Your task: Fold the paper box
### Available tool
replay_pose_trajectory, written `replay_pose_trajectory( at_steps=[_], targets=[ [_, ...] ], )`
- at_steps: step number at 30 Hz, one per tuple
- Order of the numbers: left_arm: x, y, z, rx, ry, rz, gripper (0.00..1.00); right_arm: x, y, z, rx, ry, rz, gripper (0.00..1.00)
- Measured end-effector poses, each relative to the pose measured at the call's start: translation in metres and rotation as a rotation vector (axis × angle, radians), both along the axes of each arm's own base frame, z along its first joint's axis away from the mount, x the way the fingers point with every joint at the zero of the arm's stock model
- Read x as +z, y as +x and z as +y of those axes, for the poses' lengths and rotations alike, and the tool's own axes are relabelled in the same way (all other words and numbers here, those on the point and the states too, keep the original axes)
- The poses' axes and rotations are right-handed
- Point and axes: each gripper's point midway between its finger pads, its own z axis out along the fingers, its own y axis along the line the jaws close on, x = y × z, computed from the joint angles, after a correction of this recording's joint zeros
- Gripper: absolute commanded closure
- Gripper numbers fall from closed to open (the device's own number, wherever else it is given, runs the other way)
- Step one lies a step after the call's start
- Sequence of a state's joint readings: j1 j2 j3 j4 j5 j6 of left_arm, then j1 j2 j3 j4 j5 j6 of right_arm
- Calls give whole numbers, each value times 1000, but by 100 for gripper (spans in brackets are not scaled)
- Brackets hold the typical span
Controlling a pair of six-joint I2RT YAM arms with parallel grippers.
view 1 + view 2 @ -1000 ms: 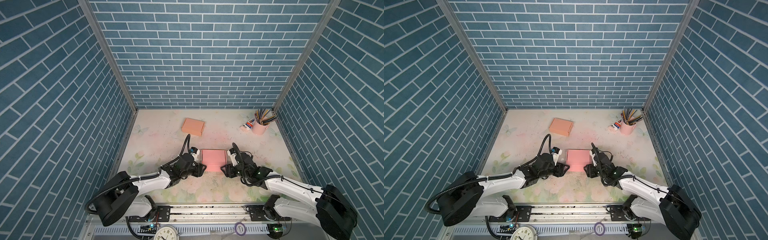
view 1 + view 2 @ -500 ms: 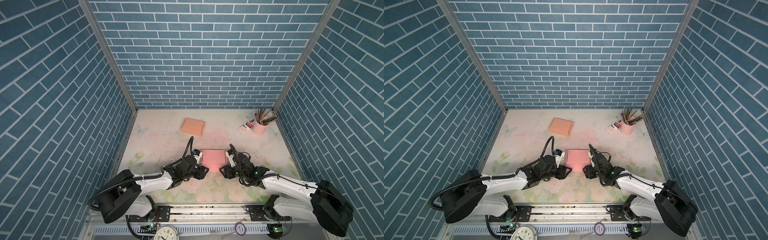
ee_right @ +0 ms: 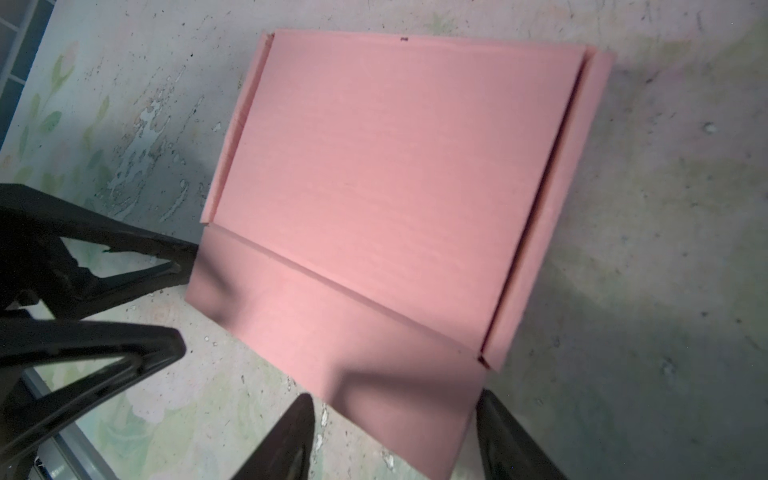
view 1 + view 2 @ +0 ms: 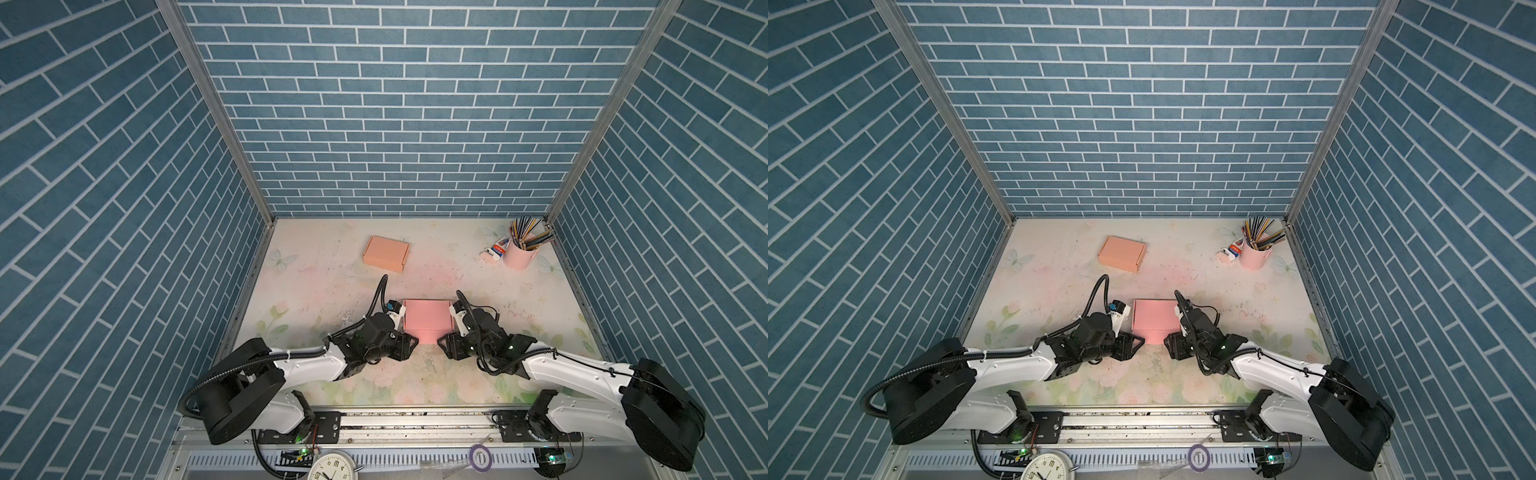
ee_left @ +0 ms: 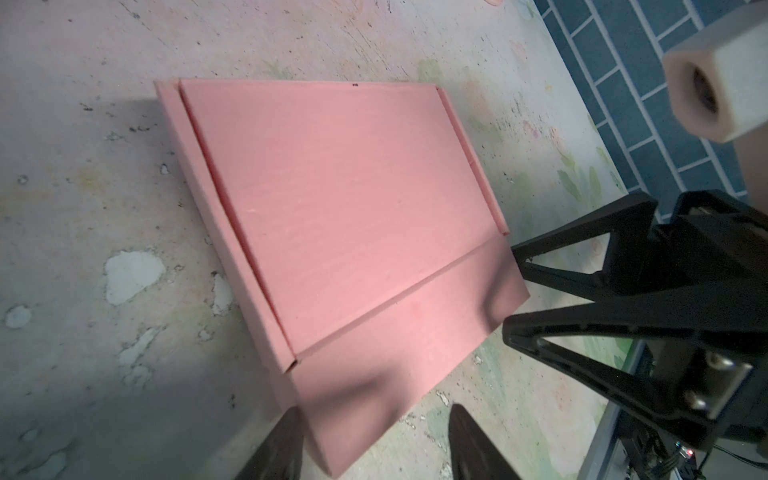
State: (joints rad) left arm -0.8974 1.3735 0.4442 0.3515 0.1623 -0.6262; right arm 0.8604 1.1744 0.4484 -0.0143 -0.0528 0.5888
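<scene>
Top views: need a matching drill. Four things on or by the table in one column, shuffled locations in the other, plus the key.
Things
1. pink paper box
2. orange box
3. pink cup of pencils
4. clock

Places
A. far right corner of the table
B. off the table, at the picture's bottom edge
C. centre of the table, nearer the front, flap pointing forward
D. far half of the table, left of centre

Pairs: 1-C, 2-D, 3-A, 4-B
</scene>
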Motion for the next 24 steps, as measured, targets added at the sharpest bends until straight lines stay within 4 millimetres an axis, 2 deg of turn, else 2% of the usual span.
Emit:
replay_pose_trajectory(
  at_steps=[11,24],
  targets=[
    [3,-5,-2,0,-6,-5,45,-1,0,-2,-13,-15,-6,38],
    [-9,-4,0,10,18,6,51,-8,1,-5,-24,-45,-4,41]
  ],
)
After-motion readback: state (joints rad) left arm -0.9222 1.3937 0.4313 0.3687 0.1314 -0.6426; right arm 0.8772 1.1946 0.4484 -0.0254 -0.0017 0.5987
